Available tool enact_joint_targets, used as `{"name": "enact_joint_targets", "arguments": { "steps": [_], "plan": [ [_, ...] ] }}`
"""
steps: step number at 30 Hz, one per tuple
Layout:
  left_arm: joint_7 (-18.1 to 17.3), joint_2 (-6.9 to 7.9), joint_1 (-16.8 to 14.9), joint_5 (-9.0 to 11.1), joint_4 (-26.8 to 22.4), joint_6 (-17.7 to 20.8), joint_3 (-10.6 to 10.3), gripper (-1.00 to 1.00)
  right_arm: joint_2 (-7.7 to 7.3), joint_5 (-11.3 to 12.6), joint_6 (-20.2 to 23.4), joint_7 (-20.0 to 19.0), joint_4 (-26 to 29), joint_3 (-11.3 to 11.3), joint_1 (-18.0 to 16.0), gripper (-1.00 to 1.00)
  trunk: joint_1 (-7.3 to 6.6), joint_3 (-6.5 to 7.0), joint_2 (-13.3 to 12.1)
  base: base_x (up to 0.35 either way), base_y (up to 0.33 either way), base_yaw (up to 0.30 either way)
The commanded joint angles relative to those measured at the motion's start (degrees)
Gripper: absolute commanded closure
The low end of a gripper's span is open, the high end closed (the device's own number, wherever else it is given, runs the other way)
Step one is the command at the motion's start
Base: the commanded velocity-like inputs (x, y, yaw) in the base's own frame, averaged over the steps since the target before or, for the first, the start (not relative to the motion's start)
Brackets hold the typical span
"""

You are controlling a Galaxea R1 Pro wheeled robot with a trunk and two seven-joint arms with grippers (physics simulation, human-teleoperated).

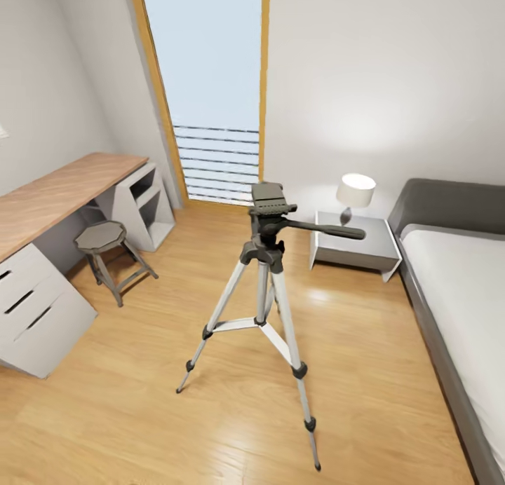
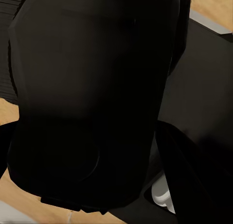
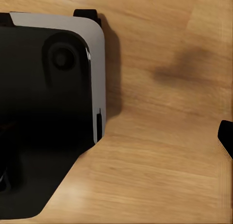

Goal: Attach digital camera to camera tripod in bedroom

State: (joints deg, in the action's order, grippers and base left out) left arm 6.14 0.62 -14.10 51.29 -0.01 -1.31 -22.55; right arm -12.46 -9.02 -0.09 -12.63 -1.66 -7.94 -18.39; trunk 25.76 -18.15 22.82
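Along the left wall runs a long worktop [image 1: 59, 190] of pale, matte wood grain, sitting on flat white drawer fronts [image 1: 31, 306] with dark slot handles and, at its far end, a white open-shelved unit [image 1: 144, 205] with slanted sides. Tucked just beside it stands a short grey stool [image 1: 105, 250] with an eight-sided seat and splayed legs. Behind that, a tall window [image 1: 210, 85] framed in warm yellow wood reaches the floor, with thin horizontal rails across its lower part. In the middle of the glossy plank floor [image 1: 126, 415] stands the camera tripod [image 1: 263, 310], upright and well apart from the furniture: three slim silver telescoping legs with dark collars and feet, pale braces to a centre column, and a chunky grey-black head with a flat ribbed plate on top and a long pan handle sticking out to the right. That plate is bare. Past it, against the pale wall, sits a low white nightstand [image 1: 354, 247] carrying a small lamp [image 1: 354, 194] with a glowing drum shade, and at the far right the grey-framed bed [image 1: 456, 282] with a smooth white mattress. The left wrist view looks onto a smooth black rounded mass at close range, the right wrist view onto a black, grey-edged body over wood planks; I cannot tell how the fingers of either arm are set, nor where the digital camera is.
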Motion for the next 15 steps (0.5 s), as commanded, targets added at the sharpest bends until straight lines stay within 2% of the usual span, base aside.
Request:
{"name": "enact_joint_targets", "arguments": {
  "steps": [1,7,15],
  "plan": [
    [0.1,-0.01,0.0,0.4,0.0,-0.1,-0.5,1.00,-0.03,-0.6,0.0,-0.2,-0.1,-0.5,-0.1,-1.00,0.03,-0.09,0.1,0.000,0.000,0.262],
    [0.1,-0.01,0.0,0.4,0.0,-0.1,-0.5,1.00,-0.02,-0.5,0.0,-0.2,-0.1,-0.5,-0.1,-1.00,0.03,-0.09,0.1,0.000,0.000,0.199],
    [0.1,-0.01,0.0,0.4,0.0,-0.1,-0.5,1.00,0.00,-0.5,0.0,-0.2,-0.1,-0.5,-0.1,-1.00,0.03,-0.09,0.1,0.000,0.000,0.044]
  ]
}}
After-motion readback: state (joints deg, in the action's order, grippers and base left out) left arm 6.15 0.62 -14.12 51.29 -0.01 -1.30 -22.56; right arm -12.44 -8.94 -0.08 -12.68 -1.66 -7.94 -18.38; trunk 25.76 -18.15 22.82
